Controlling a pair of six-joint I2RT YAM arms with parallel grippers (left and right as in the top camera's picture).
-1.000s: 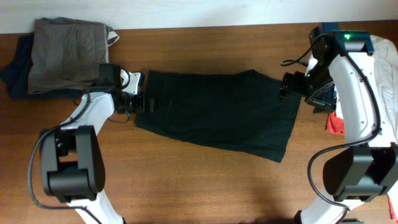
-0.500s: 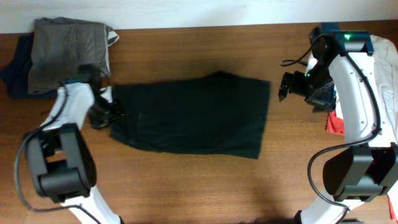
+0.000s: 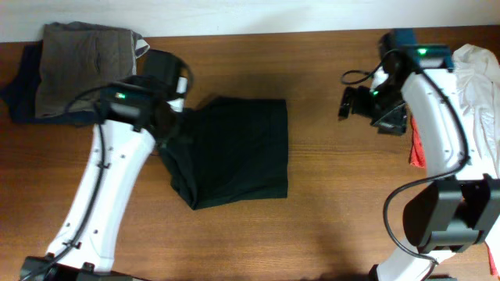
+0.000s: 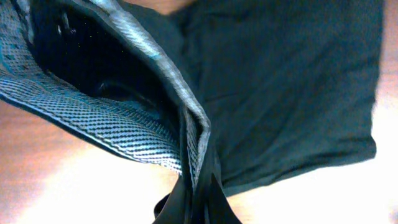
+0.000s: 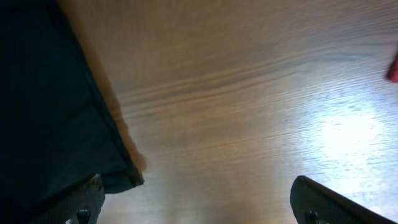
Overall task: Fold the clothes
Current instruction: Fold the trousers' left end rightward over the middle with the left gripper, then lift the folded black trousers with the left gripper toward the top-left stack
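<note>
Dark shorts (image 3: pixel 242 148) lie bunched on the wooden table, their left end lifted and drawn over toward the right. My left gripper (image 3: pixel 173 129) is shut on that lifted end. In the left wrist view the waistband with its grey mesh lining (image 4: pixel 124 134) hangs from the closed left gripper (image 4: pixel 198 199), and the rest of the shorts (image 4: pixel 286 81) spreads out below. My right gripper (image 3: pixel 344 101) hovers open above bare wood, right of the shorts. Its fingers (image 5: pixel 84 202) stand wide apart with nothing between them, and the shorts' edge (image 5: pixel 50 99) lies at the left.
A folded grey-brown garment (image 3: pixel 86 58) rests on a navy one (image 3: pixel 19 94) at the back left corner. A white cloth (image 3: pixel 478 74) and something red (image 3: pixel 416 150) lie at the right edge behind the right arm.
My left gripper has shut on the shorts' left end, lifted it and carried it rightward, so the shorts now cover less width. The right gripper has shifted slightly left, still open.
</note>
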